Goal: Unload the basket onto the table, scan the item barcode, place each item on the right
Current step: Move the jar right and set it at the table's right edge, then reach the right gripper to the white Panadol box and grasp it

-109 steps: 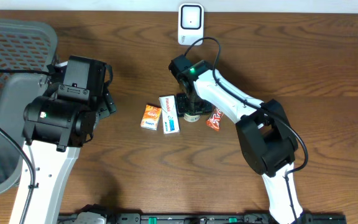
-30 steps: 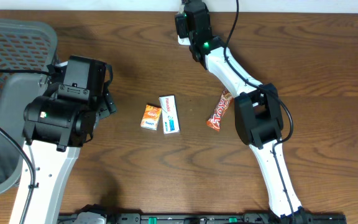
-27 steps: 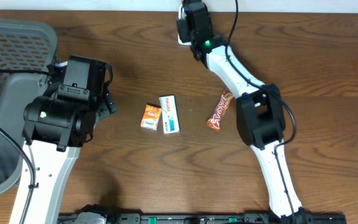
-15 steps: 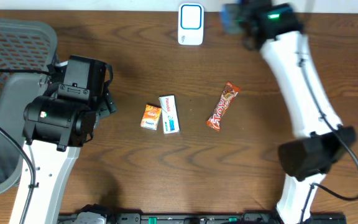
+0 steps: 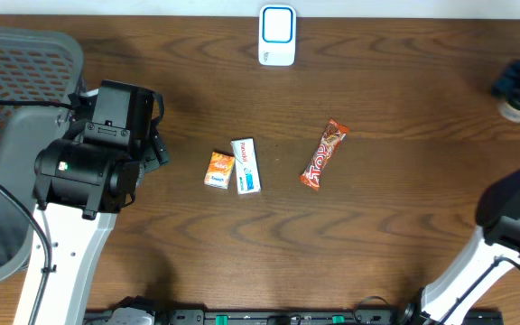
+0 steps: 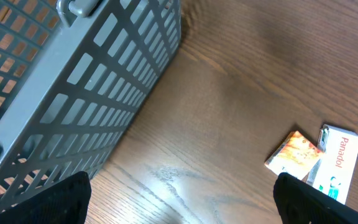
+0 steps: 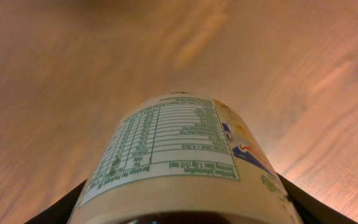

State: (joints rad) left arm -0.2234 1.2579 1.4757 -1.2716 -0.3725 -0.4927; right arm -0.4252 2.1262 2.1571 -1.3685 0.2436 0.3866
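Brown wood-grain bench (image 5: pixel 404 217), with the scanner (image 5: pixel 277 36) at its far edge. The right hand (image 5: pixel 515 81) is closed part-way round a bottle (image 7: pixel 179 155) out at the right rim, well apart from the scanner — scanned or not, I cannot tell. The left hand (image 6: pixel 185 208) gapes wide and empty beside a grey basket (image 5: pixel 16 108). An orange box (image 5: pixel 219 169), a white box (image 5: pixel 246 165) and a candy bar (image 5: pixel 323 155) lie mid-bench — likely waiting. Little of the room shows.

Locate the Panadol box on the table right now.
In the overhead view the Panadol box lies flat near the middle of the table, beside the small orange box on its left, with the candy bar apart on its right.
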